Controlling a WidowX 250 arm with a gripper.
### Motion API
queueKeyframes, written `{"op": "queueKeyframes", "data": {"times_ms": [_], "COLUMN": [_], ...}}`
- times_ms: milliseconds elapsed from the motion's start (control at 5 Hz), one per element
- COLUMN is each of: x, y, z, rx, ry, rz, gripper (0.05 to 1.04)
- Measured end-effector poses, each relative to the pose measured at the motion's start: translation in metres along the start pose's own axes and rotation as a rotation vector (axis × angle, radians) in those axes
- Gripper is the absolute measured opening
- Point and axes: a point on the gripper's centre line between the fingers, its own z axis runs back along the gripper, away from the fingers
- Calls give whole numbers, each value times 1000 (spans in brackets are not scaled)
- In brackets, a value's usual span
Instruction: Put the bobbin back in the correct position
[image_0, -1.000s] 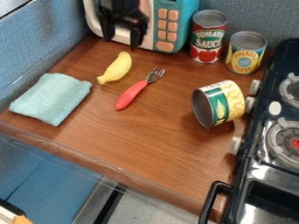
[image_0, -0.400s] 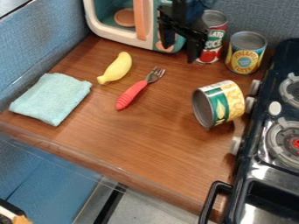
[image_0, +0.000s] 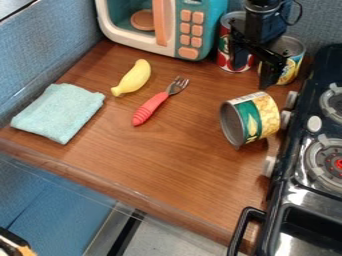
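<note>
Yellow-green can (image_0: 260, 118), likely the "bobbin", is lying tipped on the counter (image_0: 153, 160) near the stove (image_0: 319, 67), flat end facing the towel (image_0: 59, 112), long axis running crosswise, while the claw (image_0: 253, 65) is hanging spread and empty wallward, probably needing to come forward.

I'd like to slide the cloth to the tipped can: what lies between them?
The red-handled fork lies between the cloth and the tipped can, with bare counter on either side of the fork, as the camera view shows.
</note>
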Motion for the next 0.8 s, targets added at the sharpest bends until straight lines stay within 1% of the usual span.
{"op": "queueKeyframes", "data": {"times_ms": [400,600,800], "x": [5,6,2], "y": [-11,-13,-14], "z": [0,0,-12], "rx": [-9,-18,-30], "ry": [-11,-12,24], "rz": [-31,-21,-12], "gripper": [1001,1001,1001]}}
